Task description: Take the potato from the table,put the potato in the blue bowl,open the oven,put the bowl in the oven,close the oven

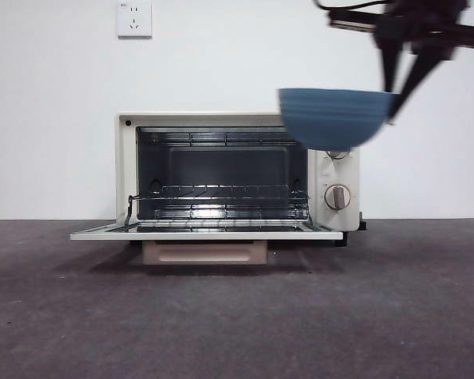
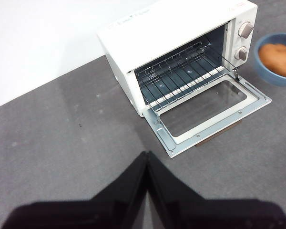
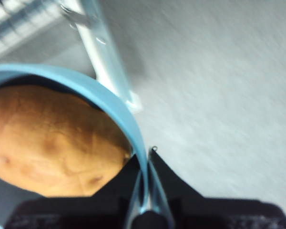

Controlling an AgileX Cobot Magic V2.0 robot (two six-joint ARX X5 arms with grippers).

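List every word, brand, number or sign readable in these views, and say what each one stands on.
None can be read.
Oven top: a faint grey line of print near its back edge and a small reddish mark near its corner, both too small to read.
Oven knobs: markings around them too blurred to read.
Wall socket: no lettering legible.
Blue bowl, potato, table: no text.
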